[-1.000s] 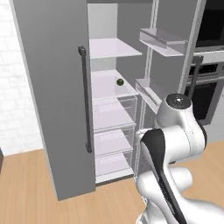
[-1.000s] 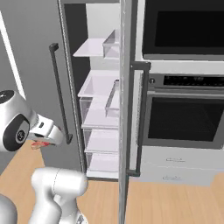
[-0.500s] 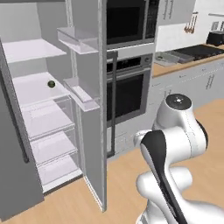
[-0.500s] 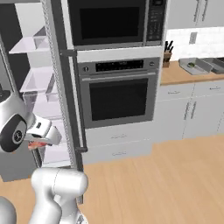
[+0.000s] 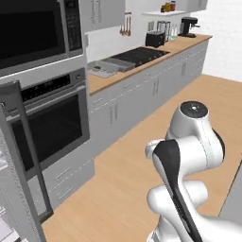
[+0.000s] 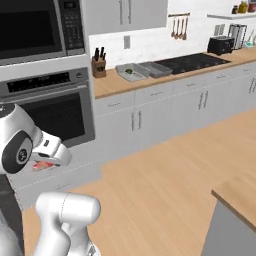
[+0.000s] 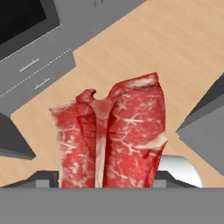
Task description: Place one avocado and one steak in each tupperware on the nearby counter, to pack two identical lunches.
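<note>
My gripper [image 6: 46,161] hangs low beside the arm's white shoulder, shut on the steak [image 7: 113,135], a red slab with pale streaks that stands upright between the fingers above the wood floor. From the side the steak [image 6: 42,165] pokes out red under the hand. Far ahead, two light-grey tupperware bins [image 6: 132,72] [image 6: 158,69] sit side by side on the light-brown counter [image 6: 150,79]. The left one holds a small green avocado [image 6: 129,71]. Both bins [image 5: 100,70] [image 5: 120,64] also lie on the counter [image 5: 142,66] in the left base view.
A wall oven [image 6: 50,107] under a microwave stands left of the counter, with a knife block [image 6: 99,65] beside it. A black stovetop [image 6: 192,61] and a toaster [image 6: 220,45] lie further right. The open fridge door [image 5: 23,160] is near left. An island corner [image 6: 235,197] juts in.
The whole picture has swung from the open fridge past the oven to the counter, so the base has turned. The steak stays in the gripper.
</note>
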